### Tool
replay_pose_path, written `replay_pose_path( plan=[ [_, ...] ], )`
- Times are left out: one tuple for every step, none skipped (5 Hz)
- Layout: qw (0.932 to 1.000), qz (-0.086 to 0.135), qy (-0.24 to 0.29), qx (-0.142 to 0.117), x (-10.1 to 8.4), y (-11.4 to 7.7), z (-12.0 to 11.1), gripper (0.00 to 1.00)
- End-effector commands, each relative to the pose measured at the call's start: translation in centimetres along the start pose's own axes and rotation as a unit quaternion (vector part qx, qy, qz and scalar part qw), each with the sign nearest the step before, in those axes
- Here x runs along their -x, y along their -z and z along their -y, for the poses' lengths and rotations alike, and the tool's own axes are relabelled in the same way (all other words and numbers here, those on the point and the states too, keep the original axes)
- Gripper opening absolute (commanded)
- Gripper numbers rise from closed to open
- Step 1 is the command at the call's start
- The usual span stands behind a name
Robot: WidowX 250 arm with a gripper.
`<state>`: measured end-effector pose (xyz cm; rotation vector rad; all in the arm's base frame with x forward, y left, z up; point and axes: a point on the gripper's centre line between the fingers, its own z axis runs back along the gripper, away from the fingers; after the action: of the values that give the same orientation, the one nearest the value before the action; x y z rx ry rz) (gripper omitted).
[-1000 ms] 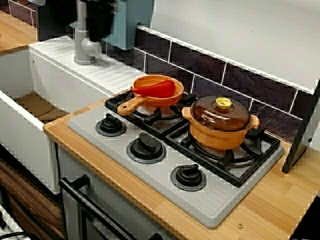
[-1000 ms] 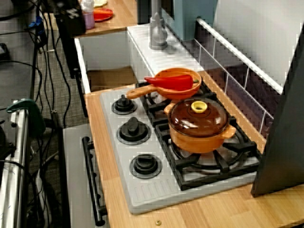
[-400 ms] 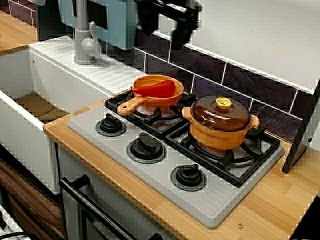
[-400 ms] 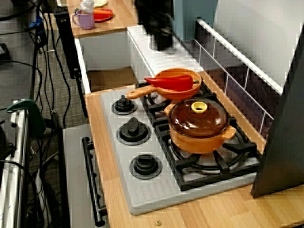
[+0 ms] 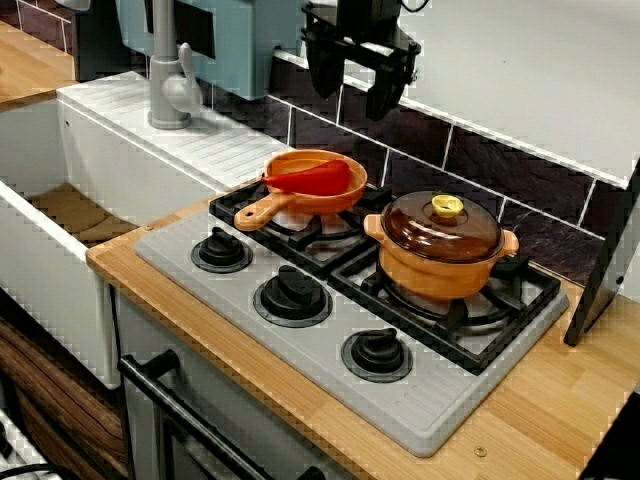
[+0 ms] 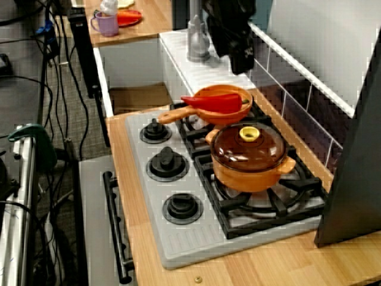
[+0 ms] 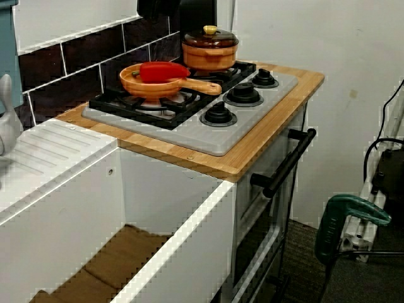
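My black gripper [image 5: 351, 92] hangs in the air in front of the tiled back wall, above and behind the orange pan [image 5: 335, 196]. Its two fingers [image 5: 318, 72] stand well apart with nothing between them, so it is open. A red pepper-shaped piece [image 5: 312, 179] lies in the pan, which sits on the back left burner with its handle pointing to the front left. In the view along the counter the gripper [image 6: 237, 58] is higher than the pan [image 6: 211, 109] and touches nothing. An orange pot with a brown lid and yellow knob [image 5: 442, 245] stands on the right burner.
The grey hob [image 5: 300, 340] has three black knobs along its front. A grey faucet [image 5: 167, 92] and a white sink [image 5: 60, 250] lie to the left. A black panel [image 5: 606, 268] leans at the right. A purple mug [image 6: 106, 24] and red plate [image 6: 128, 18] sit on the far counter.
The gripper has travelled from the front towards the back wall and now hangs behind the pan. Pan, pot and red piece have not moved.
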<state>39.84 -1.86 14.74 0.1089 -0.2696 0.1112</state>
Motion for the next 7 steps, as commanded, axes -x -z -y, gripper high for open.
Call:
replay_pose_path(
  plan=[
    [0.9999,0.007,0.008,0.01,-0.1,-0.9,1.2,1.0],
    [0.9996,0.007,0.023,0.017,0.6,-3.2,2.9,1.0],
    [0.999,-0.002,0.03,0.032,1.6,-4.5,4.0,1.0],
    [0.9986,0.001,0.028,0.046,3.0,-5.4,5.1,1.0],
    [0.9976,-0.009,0.045,0.052,4.1,-5.5,7.3,1.0],
    [0.9963,0.001,0.054,0.066,3.9,-5.4,8.8,1.0],
    [0.9927,-0.004,0.087,0.084,3.7,-5.1,10.6,1.0]
  ],
)
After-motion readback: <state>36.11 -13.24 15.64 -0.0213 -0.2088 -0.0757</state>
